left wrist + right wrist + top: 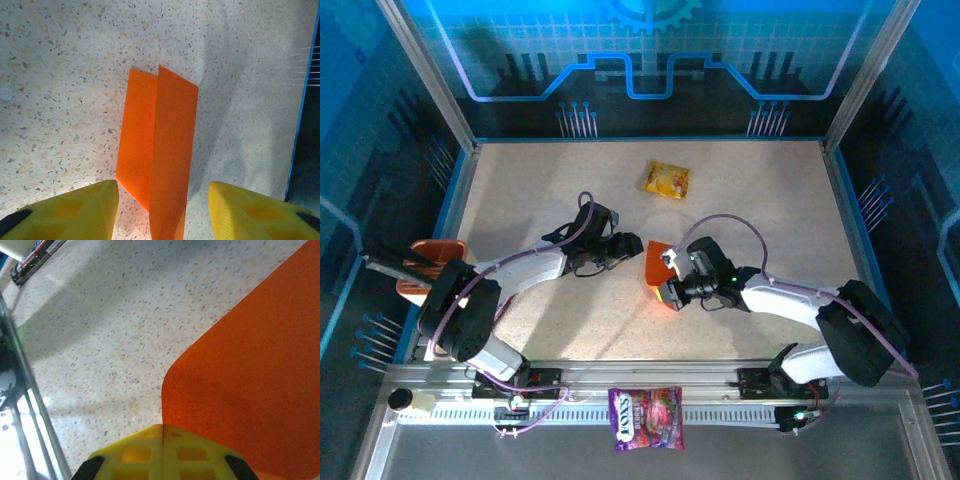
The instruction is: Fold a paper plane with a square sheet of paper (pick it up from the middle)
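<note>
The orange sheet (160, 150) is pinched in right fingers (135, 452), left fingers (75, 210) open astride it

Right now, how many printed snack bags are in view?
2. The yellow-orange snack packet lies toward the far side of the table. The purple bag lies at the near edge, in the middle, off the tabletop. More could be hidden under the arms.
</note>
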Controlling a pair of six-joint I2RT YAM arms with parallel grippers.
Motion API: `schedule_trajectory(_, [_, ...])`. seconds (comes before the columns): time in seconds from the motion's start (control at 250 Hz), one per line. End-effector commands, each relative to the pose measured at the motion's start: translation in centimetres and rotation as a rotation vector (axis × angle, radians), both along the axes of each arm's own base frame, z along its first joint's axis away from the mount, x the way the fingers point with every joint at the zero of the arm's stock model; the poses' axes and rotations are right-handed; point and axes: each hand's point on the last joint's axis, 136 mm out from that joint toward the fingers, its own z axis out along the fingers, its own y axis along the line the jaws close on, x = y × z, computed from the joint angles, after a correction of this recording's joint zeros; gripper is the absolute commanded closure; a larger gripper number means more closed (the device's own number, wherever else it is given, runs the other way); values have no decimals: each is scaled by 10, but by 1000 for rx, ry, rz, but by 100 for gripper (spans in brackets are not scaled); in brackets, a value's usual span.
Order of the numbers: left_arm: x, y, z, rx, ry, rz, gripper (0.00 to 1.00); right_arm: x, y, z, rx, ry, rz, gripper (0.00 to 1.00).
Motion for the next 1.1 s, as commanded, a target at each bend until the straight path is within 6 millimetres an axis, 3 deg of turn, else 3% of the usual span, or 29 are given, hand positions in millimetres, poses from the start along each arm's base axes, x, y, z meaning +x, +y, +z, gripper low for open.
schedule_trajectory(0.0, [-1, -2, 5, -12, -15, -24, 51, -13, 5, 2, 39, 83, 56, 100])
schedule_trajectory(0.188, [1, -18, 8, -56, -15, -89, 57, -21, 6, 0, 68, 97, 85, 99])
schedule_trajectory(0.396, [0, -48, 8, -91, 2, -209, 67, -24, 7, -7, 57, 128, 97, 100])
schedule_trajectory(0.759, [1, -75, -38, -31, 118, -302, 77, -20, 2, -17, 23, 130, 53, 100])
schedule_trajectory(1.095, [1, -67, -80, 81, 192, -320, 83, -18, 2, -19, 7, 139, 56, 100])
